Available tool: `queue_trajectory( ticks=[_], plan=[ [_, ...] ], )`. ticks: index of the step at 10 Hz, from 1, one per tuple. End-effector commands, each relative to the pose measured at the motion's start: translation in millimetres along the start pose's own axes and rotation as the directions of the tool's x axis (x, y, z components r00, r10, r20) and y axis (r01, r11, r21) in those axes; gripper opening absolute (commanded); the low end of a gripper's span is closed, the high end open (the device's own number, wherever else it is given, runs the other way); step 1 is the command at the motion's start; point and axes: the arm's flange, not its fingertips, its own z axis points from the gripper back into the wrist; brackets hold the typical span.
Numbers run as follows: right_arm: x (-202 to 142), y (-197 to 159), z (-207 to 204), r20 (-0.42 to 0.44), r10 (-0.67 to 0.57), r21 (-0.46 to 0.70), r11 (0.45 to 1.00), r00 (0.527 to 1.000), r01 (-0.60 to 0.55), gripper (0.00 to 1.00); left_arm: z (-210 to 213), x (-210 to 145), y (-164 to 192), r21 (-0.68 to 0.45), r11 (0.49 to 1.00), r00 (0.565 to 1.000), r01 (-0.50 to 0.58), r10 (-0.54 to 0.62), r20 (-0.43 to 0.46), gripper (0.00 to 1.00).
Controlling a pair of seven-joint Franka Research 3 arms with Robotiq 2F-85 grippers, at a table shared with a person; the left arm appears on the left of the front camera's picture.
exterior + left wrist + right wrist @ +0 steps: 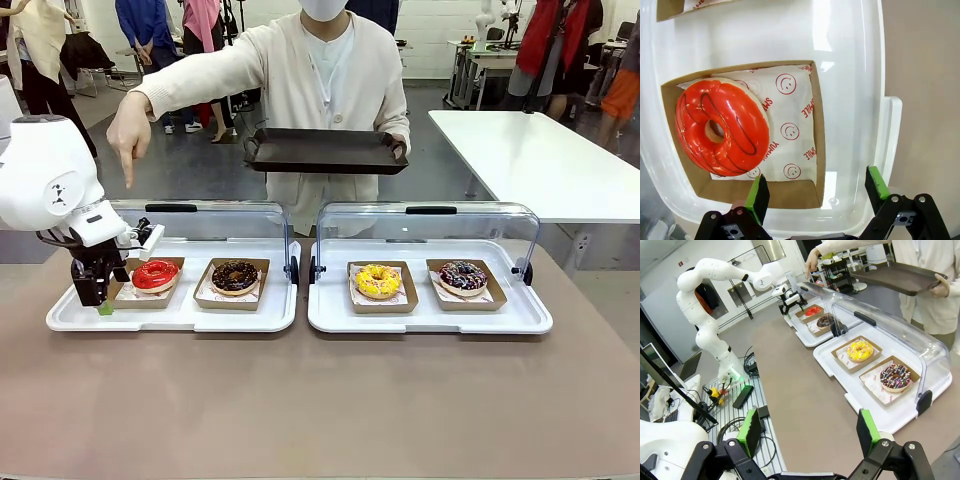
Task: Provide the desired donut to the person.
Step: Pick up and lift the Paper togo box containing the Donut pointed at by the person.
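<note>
At the upper left of the left wrist view we see only a corner of a second cardboard tray [670, 9], cut by the top edge. Lower left in the front view, the left gripper [100, 303] hides the left end of the red donut's tray [165, 298].

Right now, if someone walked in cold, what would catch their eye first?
The person's hand points down toward the red donut, leftmost of four on the white serving trays. The left gripper hangs open at that donut's cardboard box, one pad over its edge. The person's other hand holds out a dark tray.
</note>
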Motion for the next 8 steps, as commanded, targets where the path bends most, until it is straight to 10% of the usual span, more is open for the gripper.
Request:
queue_trajectory(
  ticks=[1, 4, 5, 6, 7, 8],
  plan=[
    [0.0, -0.5, 0.1, 0.012, 0.007, 0.007, 1.0, 1.0, -0.007, 1.0, -4.7, -4.3, 7.5, 0.007, 1.0, 1.0, 0.005, -0.005, 0.018, 1.0],
    [0.0, -0.5, 0.1, 0.012, 0.007, 0.007, 1.0, 1.0, -0.007, 1.0, -10.9, -6.2, 10.4, 0.0, 1.0, 1.0, -0.006, 0.006, 0.027, 1.0],
    [0.0, -0.5, 0.1, 0.012, 0.007, 0.007, 1.0, 1.0, -0.007, 1.0, -9.4, -6.7, 10.4, 0.005, 1.0, 0.999, 0.0, 0.0, 0.041, 0.48],
    [0.0, -0.5, 0.1, 0.012, 0.007, 0.007, 1.0, 1.0, -0.007, 1.0, -8.2, -7.5, 10.6, 0.007, 1.0, 0.999, -0.001, 0.0, 0.042, 0.46],
    [0.0, -0.5, 0.1, 0.012, 0.007, 0.007, 1.0, 1.0, -0.007, 1.0, -7.1, -8.2, 10.2, 0.008, 1.0, 0.999, 0.0, 0.0, 0.044, 0.0],
    [0.0, -0.5, 0.1, 0.012, 0.007, 0.007, 1.0, 1.0, -0.007, 1.0, -6.4, -8.8, 10.0, 0.008, 1.0, 0.999, 0.001, -0.001, 0.044, 0.0]
  ],
)
